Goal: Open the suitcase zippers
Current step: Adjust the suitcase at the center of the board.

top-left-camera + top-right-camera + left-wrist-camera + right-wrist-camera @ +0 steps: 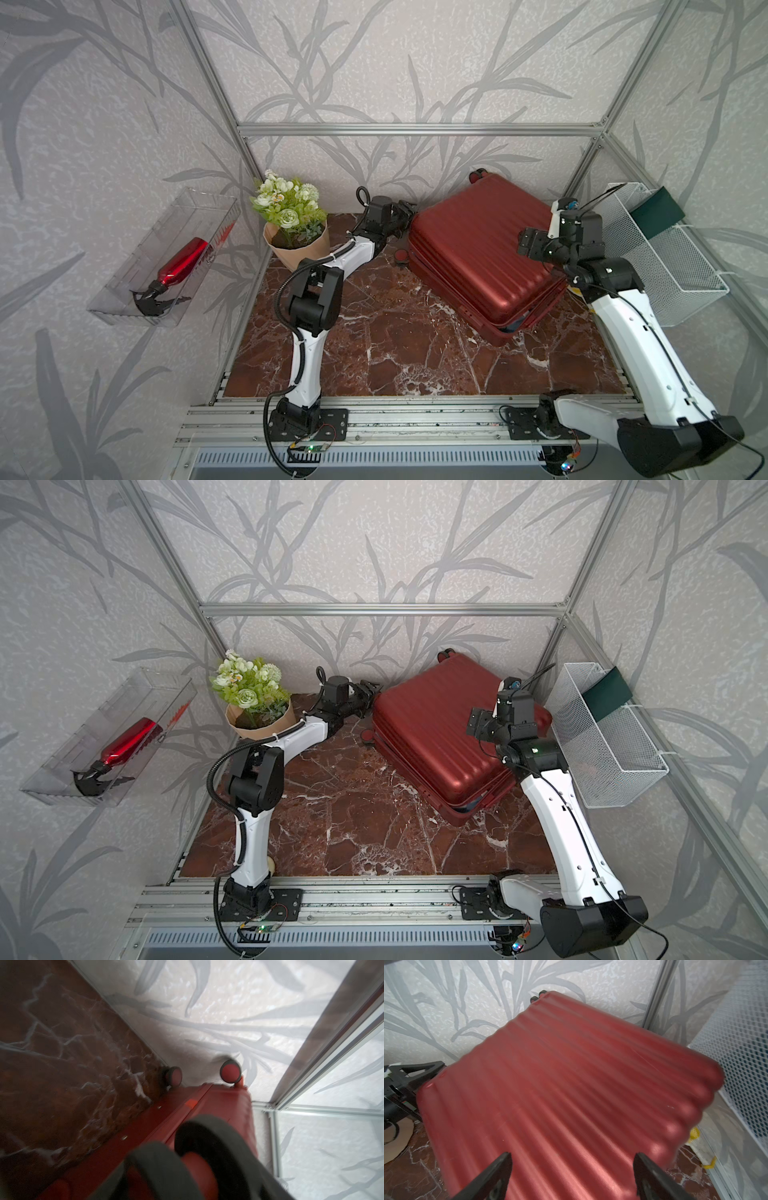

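The red ribbed suitcase (478,249) lies flat at the table's back right, its wheels toward the back left. At its front corner the shell halves gape and show blue lining (513,326). In the left wrist view the zipper seam (178,1122) runs along the side, with a small orange-red tab (191,1103) on it. My left gripper (405,212) is at the case's back-left corner. Blurred dark shapes fill the left wrist view's foreground and hide its jaws. My right gripper (572,1155) hovers open over the lid's right part (528,245), holding nothing.
A paper-wrapped flower pot (291,220) stands beside the left arm at the back left. A clear bin (124,299) with a red spray bottle (183,262) hangs on the left wall. A white wire basket (665,257) hangs on the right wall, close to the right arm.
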